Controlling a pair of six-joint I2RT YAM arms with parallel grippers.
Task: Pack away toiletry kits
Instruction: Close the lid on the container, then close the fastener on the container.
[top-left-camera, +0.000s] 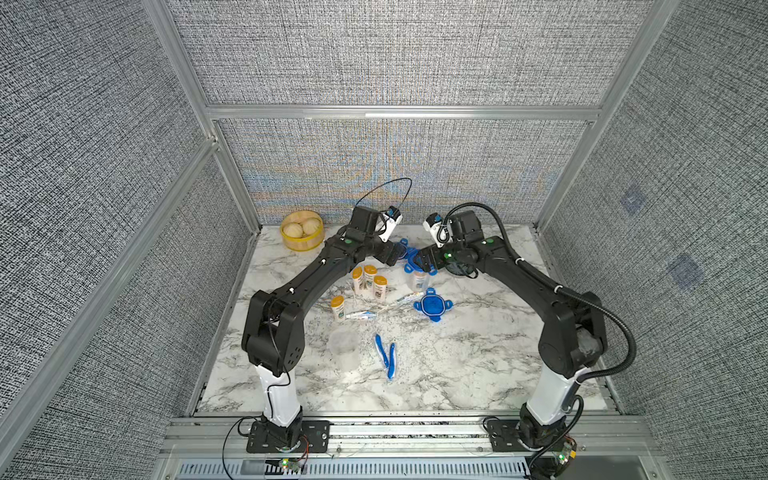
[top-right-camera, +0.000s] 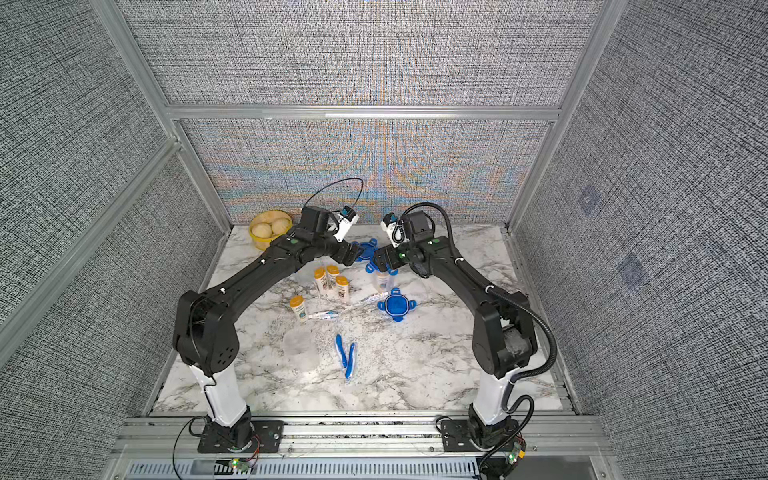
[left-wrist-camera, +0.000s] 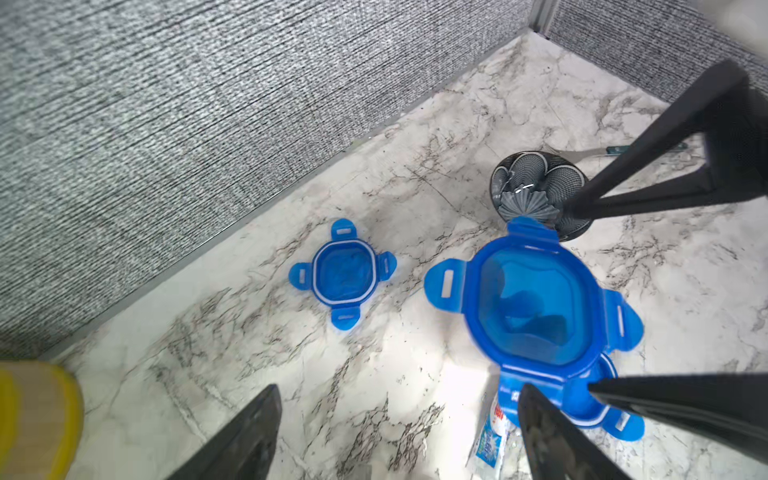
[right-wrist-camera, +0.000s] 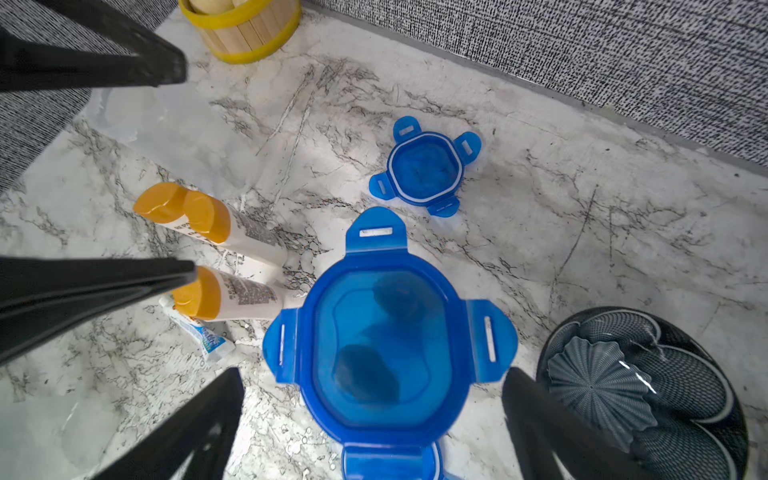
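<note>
Right wrist view: a blue lid (right-wrist-camera: 386, 345) is being shown resting on a clear cup (top-left-camera: 420, 280) at the far middle of the table (top-left-camera: 478, 353), its four tabs splayed outward and dark shapes showing through it. The right gripper (right-wrist-camera: 374, 374) is being held just above it, jaws spread wide and nothing grasped. The left gripper (left-wrist-camera: 399, 390) is being held open and empty just left of the lid. Sealing of this kit is judged to be in hand — the tabs look unclipped. Next, each tab is likely to need pressing down against the cup wall while the cup is being steadied. Four bottles (top-left-camera: 370, 282), two tubes (top-left-camera: 361, 316), two toothbrushes (top-left-camera: 384, 357), an empty cup (top-left-camera: 344, 347) and two loose lids (top-left-camera: 432, 305) are being left unpacked nearby.
</note>
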